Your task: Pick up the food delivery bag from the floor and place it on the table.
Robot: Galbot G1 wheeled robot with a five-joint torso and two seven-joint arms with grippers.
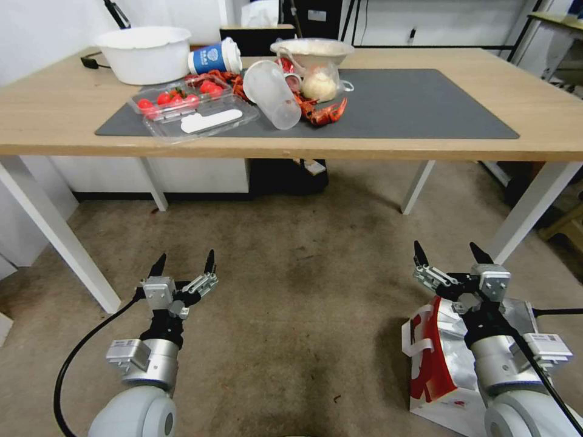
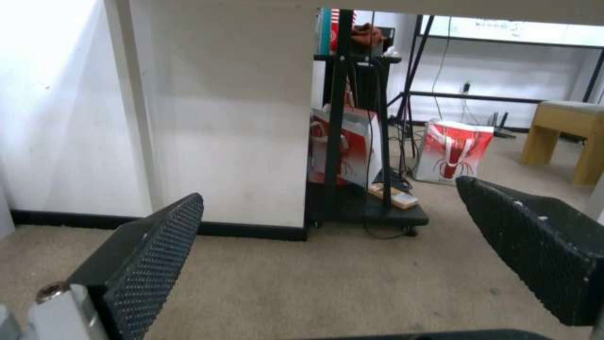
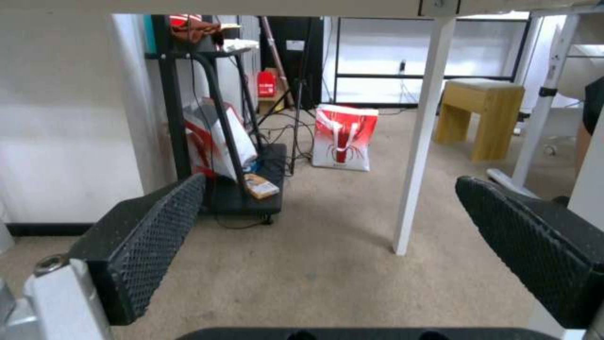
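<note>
In the head view, the right half of the dark grey rectangular mat (image 1: 425, 109) on the long light-wood table (image 1: 546, 115) lies bare. The mat's left half is crowded: a tipped clear plastic cup (image 1: 271, 94), a clear tray of strawberries (image 1: 182, 103), a white round tub (image 1: 144, 53). The stained beige carpet floor (image 1: 303, 291) at centre frame lies open between the slanted white table legs (image 1: 54, 237).

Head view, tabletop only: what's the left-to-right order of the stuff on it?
White basin → tray of strawberries → blue paper cup → tipped clear plastic cup → clear bag with a pale bun → bare stretch of grey mat.
</note>
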